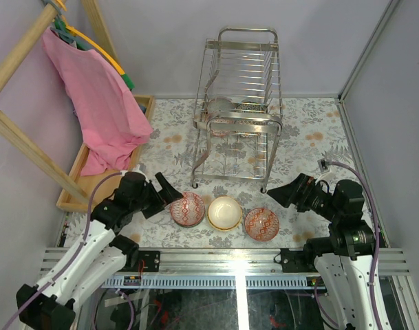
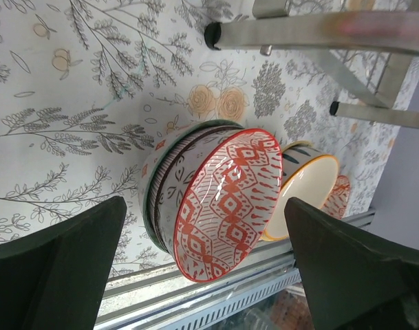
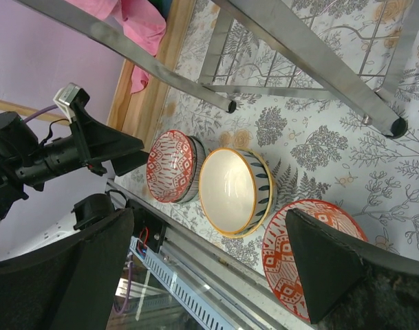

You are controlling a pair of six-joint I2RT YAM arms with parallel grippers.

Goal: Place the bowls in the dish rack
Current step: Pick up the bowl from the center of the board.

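Note:
Three bowls stand in a row near the table's front edge. A red-patterned bowl [image 1: 188,209] [image 2: 226,203] tops a stack of several on the left, a cream bowl with blue marks [image 1: 224,212] [image 3: 230,191] is in the middle, and another red-patterned bowl [image 1: 262,223] [image 3: 298,254] is on the right. The chrome dish rack [image 1: 240,122] stands behind them with two bowls [image 1: 219,106] on its lower tier. My left gripper [image 1: 169,194] [image 2: 203,213] is open just left of the stack. My right gripper [image 1: 281,194] [image 3: 209,216] is open, just right of the row.
A pink cloth [image 1: 99,103] hangs from a wooden frame [image 1: 23,137] at the back left, over a shallow wooden tray [image 1: 75,192]. The rack's legs [image 3: 228,106] stand close behind the bowls. A metal rail [image 1: 230,258] runs along the near edge.

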